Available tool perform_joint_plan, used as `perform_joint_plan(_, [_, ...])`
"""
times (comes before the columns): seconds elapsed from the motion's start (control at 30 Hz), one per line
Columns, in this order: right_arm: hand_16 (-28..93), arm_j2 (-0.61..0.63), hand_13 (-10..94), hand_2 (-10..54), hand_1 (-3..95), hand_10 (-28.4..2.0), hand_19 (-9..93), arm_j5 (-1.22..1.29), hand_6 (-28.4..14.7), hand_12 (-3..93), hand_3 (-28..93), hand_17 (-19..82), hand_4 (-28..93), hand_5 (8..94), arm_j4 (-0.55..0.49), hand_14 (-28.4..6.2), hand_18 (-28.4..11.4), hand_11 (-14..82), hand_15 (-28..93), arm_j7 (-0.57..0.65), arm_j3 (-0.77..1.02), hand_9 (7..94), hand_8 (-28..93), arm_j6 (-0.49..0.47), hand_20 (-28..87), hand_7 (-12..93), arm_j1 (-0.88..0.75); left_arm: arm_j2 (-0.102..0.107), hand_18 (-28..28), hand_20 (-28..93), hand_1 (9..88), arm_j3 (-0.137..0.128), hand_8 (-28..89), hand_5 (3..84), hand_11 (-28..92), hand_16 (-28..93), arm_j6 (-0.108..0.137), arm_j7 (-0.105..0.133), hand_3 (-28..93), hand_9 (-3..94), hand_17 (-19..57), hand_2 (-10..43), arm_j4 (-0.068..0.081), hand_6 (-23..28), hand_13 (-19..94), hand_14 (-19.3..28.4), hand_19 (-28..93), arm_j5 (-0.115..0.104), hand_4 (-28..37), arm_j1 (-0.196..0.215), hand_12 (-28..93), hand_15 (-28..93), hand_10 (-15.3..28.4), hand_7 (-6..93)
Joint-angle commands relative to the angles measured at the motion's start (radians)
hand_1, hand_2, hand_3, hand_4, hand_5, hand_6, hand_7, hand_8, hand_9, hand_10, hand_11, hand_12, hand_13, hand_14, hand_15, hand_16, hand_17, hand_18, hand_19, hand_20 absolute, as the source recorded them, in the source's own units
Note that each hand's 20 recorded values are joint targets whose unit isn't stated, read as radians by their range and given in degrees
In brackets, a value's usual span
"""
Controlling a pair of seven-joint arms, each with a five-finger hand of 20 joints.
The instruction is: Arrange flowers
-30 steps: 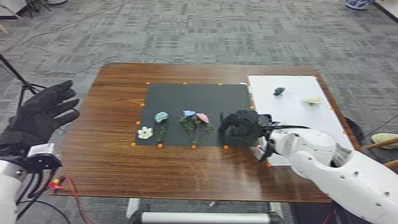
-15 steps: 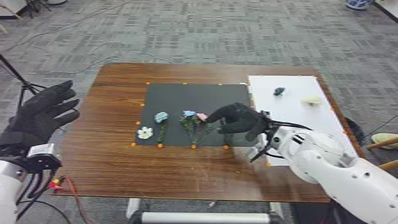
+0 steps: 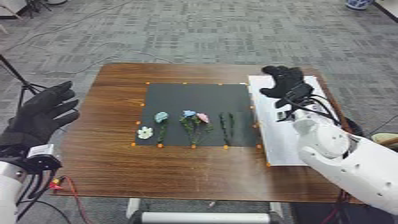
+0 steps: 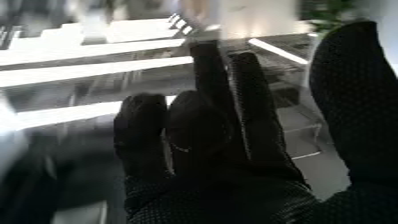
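In the head view, the right hand [image 3: 286,82] and its arm hide part of the white sheet [image 3: 280,142] from us, so we can't tell what lies beneath. The two green stems [image 3: 224,129] on the black sheet [image 3: 197,95] are too small for us to make out their tips. We lose the left arm [image 3: 9,177] and the right arm at the picture's edges, and the chair [image 3: 389,145] is cut off too. In the right wrist view, the background and some greenery [image 4: 330,11] blur, and the glove's lower part is cut off.
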Motion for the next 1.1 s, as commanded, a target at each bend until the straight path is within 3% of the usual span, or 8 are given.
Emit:
perform_joint_plan(0.03, [37, 0.035, 60, -9.5, 36.8, -14.0, 82, 0.034, -7.5, 17.0, 71, 29, -28, 39.9, 0.043, -9.2, -20.4, 10.9, 87, 0.255, 0.019, 42.6, -10, -0.212, 52, 15, 0.043, -0.013, 19.1, 12, 24.0, -0.011, -11, 21.9, 22, -5, 0.013, 0.006, 68, 16.8, -11.0, -2.4, -0.012, 1.6, 6, 12.6, 40, 0.003, -28.3, 0.018, 20, 44, 9.7, 22.7])
perform_joint_plan(0.27, [35, 0.027, 57, -9.5, 35.4, -15.4, 81, 0.120, -11.7, 15.7, 73, 28, -28, 40.4, 0.055, -9.7, -20.5, 9.7, 86, 0.241, 0.114, 39.0, -8, -0.444, 51, 11, 0.012, -0.009, 19.0, 12, 23.9, -0.020, -11, 21.9, 22, -5, 0.011, 0.008, 69, 16.8, -11.0, -2.5, -0.013, 1.6, 6, 12.6, 40, 0.003, -28.3, 0.021, 20, 44, 9.8, 22.8])
perform_joint_plan(0.6, [34, 0.003, 57, -9.5, 32.4, -16.0, 81, 0.135, -13.7, 15.1, 77, 28, -28, 38.9, 0.158, -9.9, -21.2, 9.0, 87, 0.232, 0.085, 37.2, -7, -0.547, 52, 8, 0.042, -0.006, 19.0, 12, 23.9, -0.020, -11, 21.9, 22, -5, 0.004, 0.010, 68, 16.8, -10.9, -2.2, -0.010, 1.6, 6, 12.7, 40, 0.002, -28.3, 0.018, 20, 44, 9.7, 22.9])
perform_joint_plan(0.73, [33, -0.008, 59, -9.5, 31.5, -15.8, 81, 0.113, -12.1, 15.0, 78, 29, -28, 40.7, 0.203, -9.5, -21.1, 9.8, 87, 0.244, 0.037, 39.8, -7, -0.509, 52, 10, 0.060, -0.006, 19.0, 12, 23.9, -0.022, -11, 21.9, 22, -5, 0.000, 0.011, 68, 16.8, -10.9, -2.1, -0.011, 1.6, 6, 12.7, 40, 0.002, -28.2, 0.020, 20, 44, 9.6, 22.9])
perform_joint_plan(0.83, [34, -0.009, 63, -9.5, 32.2, -13.5, 83, 0.086, -8.2, 15.3, 82, 31, -28, 46.6, 0.232, -8.6, -21.0, 13.0, 87, 0.248, -0.027, 47.4, -10, -0.409, 52, 15, 0.084, -0.007, 19.1, 12, 23.9, -0.022, -11, 21.9, 22, -5, -0.001, 0.013, 68, 16.8, -11.0, -2.1, -0.013, 1.6, 6, 12.7, 40, 0.001, -28.3, 0.025, 19, 44, 9.6, 22.9])
perform_joint_plan(0.87, [35, -0.009, 65, -9.5, 34.1, -11.2, 84, 0.067, -5.1, 16.2, 83, 32, -28, 50.6, 0.243, -8.1, -20.9, 16.5, 86, 0.250, -0.059, 53.9, -11, -0.344, 52, 18, 0.095, -0.007, 19.1, 12, 23.9, -0.022, -11, 21.9, 22, -5, -0.002, 0.011, 68, 16.8, -11.0, -2.1, -0.012, 1.6, 6, 12.7, 40, 0.002, -28.3, 0.024, 19, 44, 9.7, 22.8])
perform_joint_plan(1.0, [37, 0.010, 75, -9.5, 52.1, -3.7, 88, 0.026, 2.9, 41.1, 76, 39, -28, 72.6, 0.224, -5.4, -20.4, 12.9, 85, 0.233, -0.125, 84.4, -3, -0.161, 51, 38, 0.114, -0.005, 19.1, 12, 23.9, -0.019, -11, 21.9, 22, -5, -0.006, 0.009, 69, 16.8, -11.0, -2.2, -0.009, 1.6, 6, 12.6, 40, 0.002, -28.2, 0.020, 19, 44, 9.7, 22.8])
perform_joint_plan(1.1, [37, 0.030, 78, -9.5, 54.3, -2.9, 89, 0.033, 2.9, 46.2, 77, 41, -28, 78.6, 0.165, -5.2, -20.4, 14.6, 85, 0.208, -0.150, 88.6, -2, -0.037, 51, 35, 0.126, -0.002, 19.1, 12, 23.9, -0.017, -11, 21.9, 22, -5, -0.007, 0.010, 68, 16.8, -11.0, -2.1, -0.008, 1.6, 6, 12.7, 40, 0.001, -28.2, 0.018, 19, 44, 9.6, 22.8])
